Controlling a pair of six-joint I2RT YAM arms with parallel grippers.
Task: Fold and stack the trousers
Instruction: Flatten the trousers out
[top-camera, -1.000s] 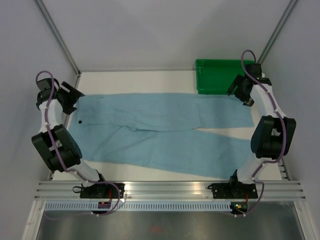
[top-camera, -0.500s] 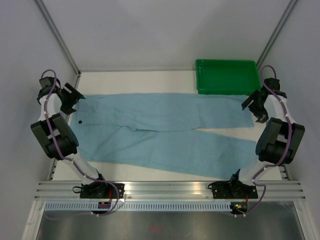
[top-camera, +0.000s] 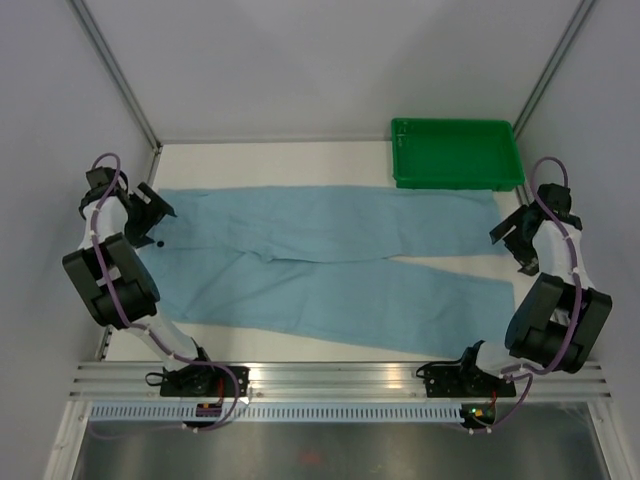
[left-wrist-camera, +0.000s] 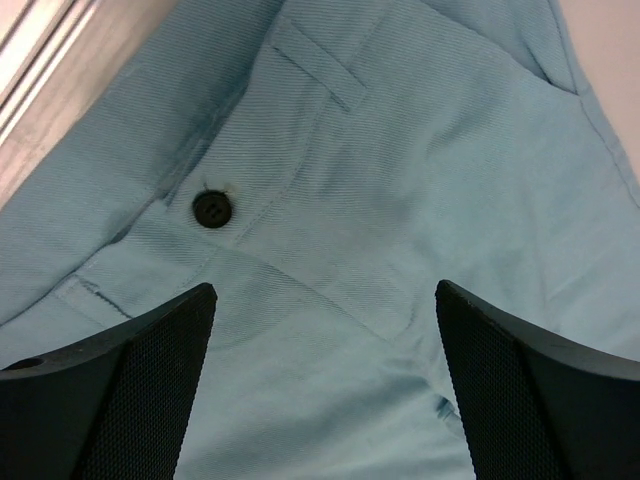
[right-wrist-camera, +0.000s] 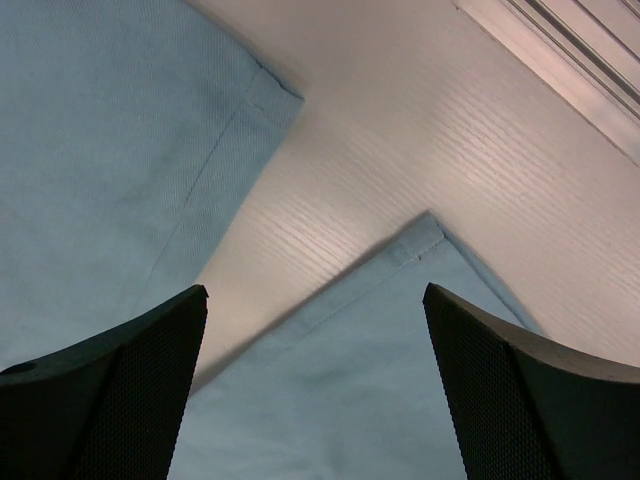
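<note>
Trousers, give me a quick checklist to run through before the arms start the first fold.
1. Trousers spread flat, both legs laid out: ok.
2. Left gripper open over the waistband, near the button: ok.
3. Right gripper open above the two leg hems: ok.
4. Hems lined up together: not ok, bare table shows between them.
5. Either gripper touching the cloth: no.

Bright even light, soft shadows, sharp focus

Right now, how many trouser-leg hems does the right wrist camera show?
2. One hem lies upper left in the right wrist view; the other hem lower right, bare table between them.
</note>
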